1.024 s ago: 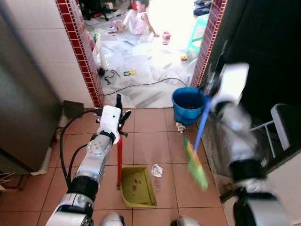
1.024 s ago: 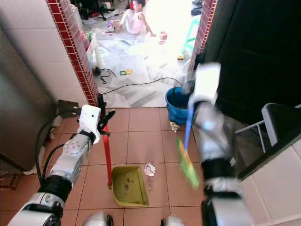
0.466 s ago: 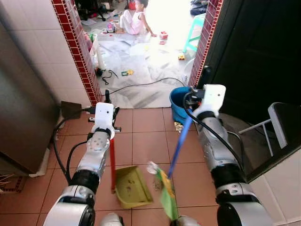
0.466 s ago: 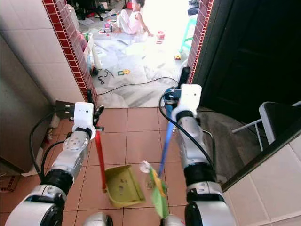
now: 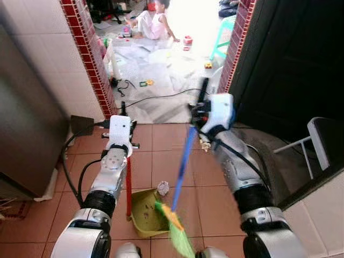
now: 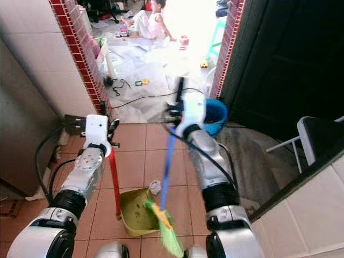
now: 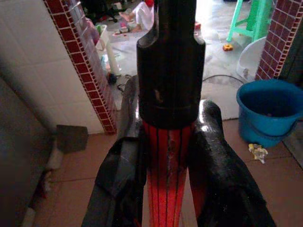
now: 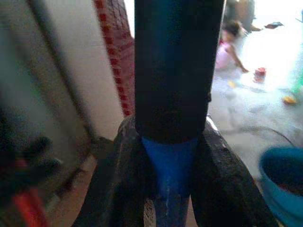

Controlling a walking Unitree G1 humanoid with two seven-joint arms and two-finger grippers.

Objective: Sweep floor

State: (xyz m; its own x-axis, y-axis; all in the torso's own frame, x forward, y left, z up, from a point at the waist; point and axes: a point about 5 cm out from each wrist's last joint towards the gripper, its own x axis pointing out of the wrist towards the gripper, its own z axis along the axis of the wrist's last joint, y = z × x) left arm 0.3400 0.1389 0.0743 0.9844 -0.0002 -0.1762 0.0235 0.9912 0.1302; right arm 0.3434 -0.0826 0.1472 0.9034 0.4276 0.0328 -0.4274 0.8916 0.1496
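Right gripper (image 8: 171, 156): jaws clamped on the blue handle of the broom (image 5: 181, 166), gripping just below its black end cap. Left gripper (image 7: 166, 161): jaws clamped on the red handle of the dustpan (image 5: 146, 212), also just under the black cap.

Change over the last second: the right arm has swung across from the robot's right toward its centre. The broom's green bristle head (image 5: 176, 234), which was out over the tiles near the dark doorway, now sits at the open lip of the yellow-green dustpan. The crumpled white paper scrap (image 5: 163, 187) has travelled with the stroke and now lies at the pan's far rim, touching or just beside it; it cannot be told whether it is inside. The left arm has held the red handle upright throughout, with the pan resting flat on the terracotta floor (image 5: 161, 161).

Meaning for the task: one sweep stroke is essentially complete, and the scrap appears gathered but not confirmed as captured. A second scrap (image 5: 205, 143) remains on the tiles near the blue bucket (image 6: 214, 115), so further strokes are likely needed.

Beyond the brick doorway a person (image 5: 154, 21) sits on the floor, well apart from the work area.
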